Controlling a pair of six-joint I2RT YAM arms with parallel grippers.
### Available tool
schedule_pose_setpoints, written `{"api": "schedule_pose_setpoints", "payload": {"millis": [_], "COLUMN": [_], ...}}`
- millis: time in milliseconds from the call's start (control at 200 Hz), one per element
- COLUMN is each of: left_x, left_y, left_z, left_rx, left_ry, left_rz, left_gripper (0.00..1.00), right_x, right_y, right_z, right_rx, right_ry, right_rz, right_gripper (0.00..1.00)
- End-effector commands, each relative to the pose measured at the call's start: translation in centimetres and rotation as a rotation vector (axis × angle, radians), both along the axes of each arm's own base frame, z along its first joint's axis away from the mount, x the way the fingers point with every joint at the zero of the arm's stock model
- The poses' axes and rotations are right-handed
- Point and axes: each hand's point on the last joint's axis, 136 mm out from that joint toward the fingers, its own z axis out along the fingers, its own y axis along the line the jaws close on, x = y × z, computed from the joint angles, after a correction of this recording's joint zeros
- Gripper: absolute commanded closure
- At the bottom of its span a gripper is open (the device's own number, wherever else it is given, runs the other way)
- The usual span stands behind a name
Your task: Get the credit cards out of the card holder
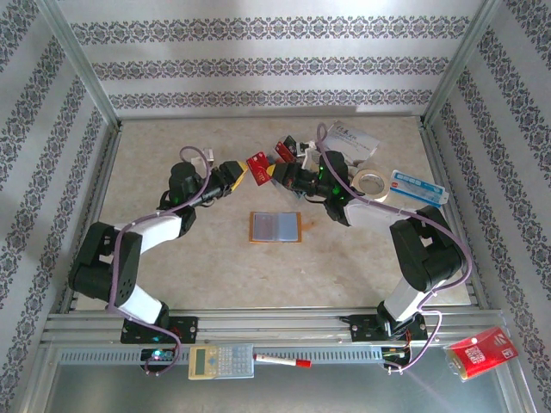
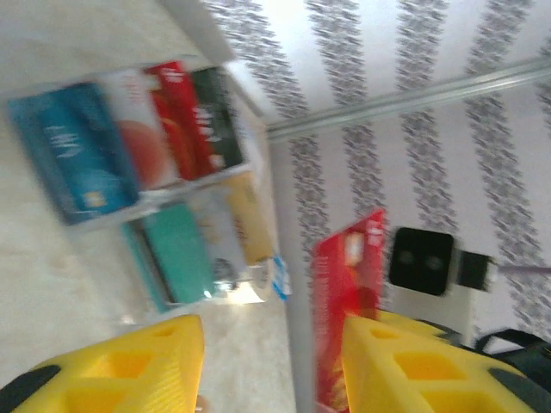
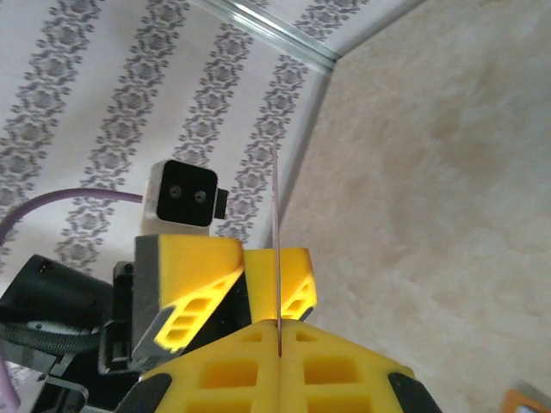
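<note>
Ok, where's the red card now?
Top view: red card mid-air beyond the card holder, between the left tool and the right tool pinching it.

No legible text or labels.

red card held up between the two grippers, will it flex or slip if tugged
Probably stiff: edge-on from the right wrist, the red card is a straight thin line with no sag. Likely light, since the right gripper holds it roughly flat by one edge. Its flat, smooth-looking face might slip under a weak pinch.
</note>
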Motion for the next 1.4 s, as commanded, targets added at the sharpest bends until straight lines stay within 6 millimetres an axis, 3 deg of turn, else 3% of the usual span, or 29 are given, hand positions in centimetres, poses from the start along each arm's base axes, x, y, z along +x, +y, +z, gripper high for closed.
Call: {"api": "schedule_pose_setpoints", "payload": {"millis": [0, 145, 385, 590, 689, 1044, 1254, 1394], "left_x": [0.2, -0.1, -0.3, -1.0, -1.2, -1.0, -0.8, -0.3], "left_y": [2.5, 4.8, 7.0, 7.8, 7.9, 8.0, 7.6, 7.7], "left_z": [-4.9, -9.3, -10.6, -10.8, -10.3, -9.3, -9.3, -8.3], "left_rx": [0.078, 0.152, 0.161, 0.278, 0.329, 0.344, 0.307, 0.288], "left_ry": [0.103, 0.229, 0.28, 0.315, 0.311, 0.301, 0.307, 0.281], "left_rz": [0.058, 0.089, 0.107, 0.075, 0.05, 0.052, 0.048, 0.07], "left_gripper": [0.48, 0.44, 0.36, 0.18, 0.0, 0.0, 0.0, 0.0], "right_x": [1.3, 3.2, 6.3, 8.7, 9.7, 12.6, 13.6, 14.3], "right_y": [-2.5, -5.4, -8.2, -8.0, -7.8, -6.8, -5.7, -5.4], "right_z": [-2.5, -2.9, -2.5, -1.5, -1.4, -3.3, -4.3, -5.0], "right_rx": [-0.13, -0.287, -0.649, -0.793, -0.855, -0.964, -0.994, -0.998], "right_ry": [-0.03, -0.068, -0.187, -0.272, -0.289, -0.281, -0.295, -0.301], "right_rz": [-0.058, -0.123, -0.131, -0.085, -0.069, -0.048, -0.024, -0.015], "right_gripper": [1.0, 1.0, 1.0, 1.0, 1.0, 1.0, 1.0, 1.0]}}
